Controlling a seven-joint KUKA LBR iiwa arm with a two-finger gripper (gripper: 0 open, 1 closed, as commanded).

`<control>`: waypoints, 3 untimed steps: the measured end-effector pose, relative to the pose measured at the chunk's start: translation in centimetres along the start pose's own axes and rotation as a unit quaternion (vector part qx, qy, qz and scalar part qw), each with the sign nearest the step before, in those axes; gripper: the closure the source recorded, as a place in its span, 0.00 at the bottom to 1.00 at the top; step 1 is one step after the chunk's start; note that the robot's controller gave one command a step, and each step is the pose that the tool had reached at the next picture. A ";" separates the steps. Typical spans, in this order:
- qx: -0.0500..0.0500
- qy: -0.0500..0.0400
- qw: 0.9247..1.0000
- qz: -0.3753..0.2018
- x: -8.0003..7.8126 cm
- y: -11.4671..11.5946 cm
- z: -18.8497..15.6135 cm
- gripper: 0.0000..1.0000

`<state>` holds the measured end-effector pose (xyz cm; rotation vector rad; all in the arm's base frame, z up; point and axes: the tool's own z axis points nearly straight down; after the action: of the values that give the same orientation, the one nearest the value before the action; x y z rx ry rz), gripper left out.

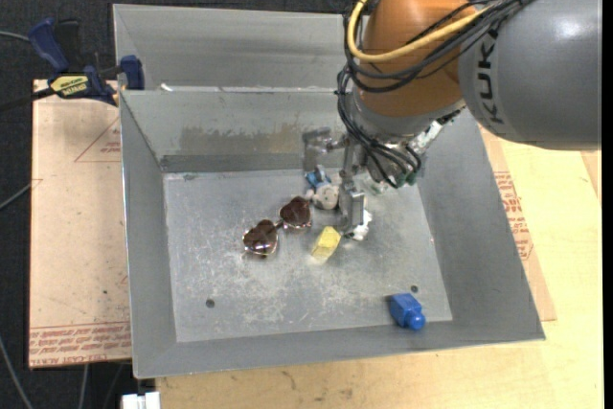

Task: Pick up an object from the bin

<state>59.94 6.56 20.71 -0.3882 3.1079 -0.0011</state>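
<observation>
Now tool (356, 221) by 1 yellow pc (326, 244); 1 sunglasses (278, 229), 1 block (406, 311).

Grey KUKA arm (551, 62), orange cover (412, 19), yellow cables (356, 14), seemingly metal gripper (355, 220).

You can read one marking: the black letters "KUK" on the grey casing of the arm (546, 62), just beside the orange cover (412, 43). They run sideways along the casing. The rest of this word you cannot see.

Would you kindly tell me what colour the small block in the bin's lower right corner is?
Blue; the block shows best in the camera view.
</observation>
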 end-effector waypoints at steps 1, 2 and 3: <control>-0.002 0.004 0.998 -0.058 -1.3 4.4 3.5 0.00; -0.002 0.004 0.997 -0.073 -1.5 4.8 5.3 0.00; -0.002 0.001 0.964 -0.267 -2.1 5.0 10.3 0.00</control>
<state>60.87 11.98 10.40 -1.2047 2.8950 -0.0005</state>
